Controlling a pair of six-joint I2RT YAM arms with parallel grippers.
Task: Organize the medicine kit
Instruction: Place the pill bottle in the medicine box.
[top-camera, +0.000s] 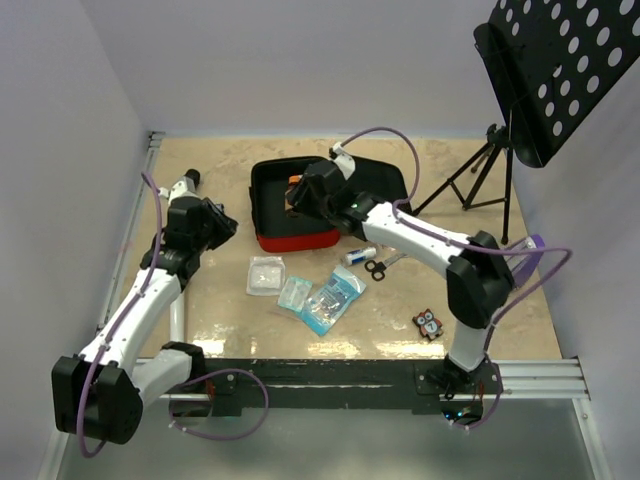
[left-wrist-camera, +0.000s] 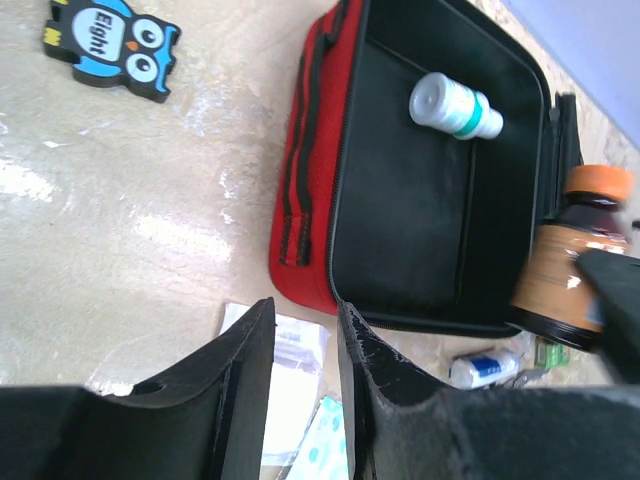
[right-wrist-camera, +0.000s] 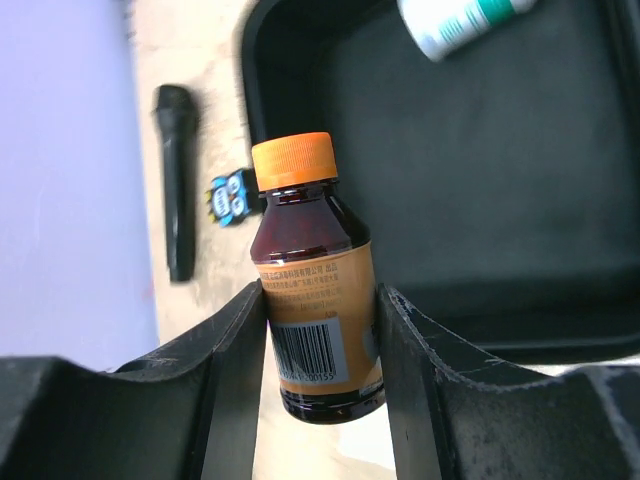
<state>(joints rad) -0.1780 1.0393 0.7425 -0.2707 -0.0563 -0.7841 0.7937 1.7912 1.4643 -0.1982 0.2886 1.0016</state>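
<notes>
Medicine kit: The medicine kit (top-camera: 300, 240) lay open on the desk (top-camera: 215, 165), toward 12 o'clock from the desk's middle. Its black lining faced up and its lid was folded back toward 3 o'clock.

Done so far: I saw one white bottle (left-wrist-camera: 455, 107) with a green band lying on its side inside the case. Nothing else showed in it.

In hand: The right tool (right-wrist-camera: 322, 295) gripped a brown bottle (right-wrist-camera: 310, 250) with an orange cap, its fingers closed against the label on both sides. The bottle was upright. In the top view it hung over the case's black lining, and I judged it was about to go in.

Left tool: The left tool (left-wrist-camera: 305, 310) sat at 9 o'clock of the kit with its jaws a narrow gap apart and nothing between them.

Left to pack: Three flat packets (top-camera: 295, 292) lay on the desk at 6 o'clock of the kit. A small white and blue tube (top-camera: 360, 255) and a pair of scissors (top-camera: 376, 266) lay at about 5 o'clock.

Unsure: An owl figure (top-camera: 430, 323) sat well apart at 4 o'clock. I could not tell whether it belonged in the kit.

Progress: I judged the job under halfway, with one item stowed, one being carried and several loose. The lid was not yet closed.
</notes>
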